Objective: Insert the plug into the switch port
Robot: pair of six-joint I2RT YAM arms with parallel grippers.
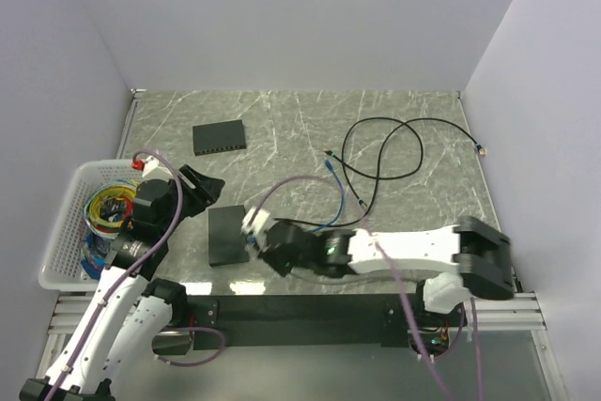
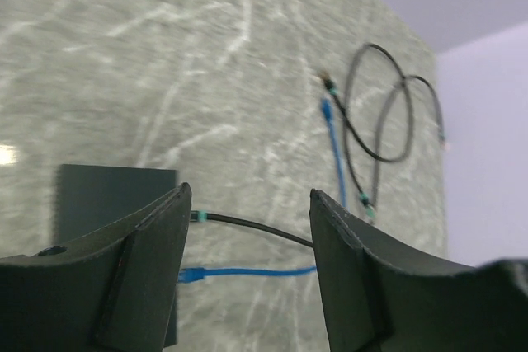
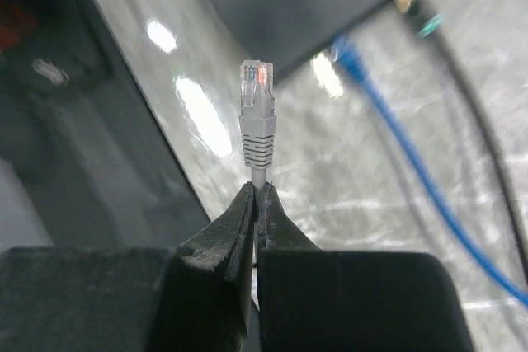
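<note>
Right tool [image 3: 254,194] grips the grey cable [image 3: 258,176] just under its plug [image 3: 256,96] — near the black switch [image 1: 225,235]; left tool [image 2: 247,204] hangs spread, holding nothing

- This is a robotics lab bench, set up as a closed test cell.
- Plain pale walls [image 1: 282,16] box in a marble-patterned table [image 1: 282,115] on three sides.
- A left arm [image 1: 103,316] and a right arm [image 1: 404,249], white and black, are bolted to a black rail [image 1: 300,307] at the near edge.
- A far network switch [image 1: 221,137] and a near network switch [image 1: 225,235] lie on the table.
- Loose cables [image 1: 394,120] trail nearby.
- A white basket [image 1: 61,232] holds coiled wires.
</note>
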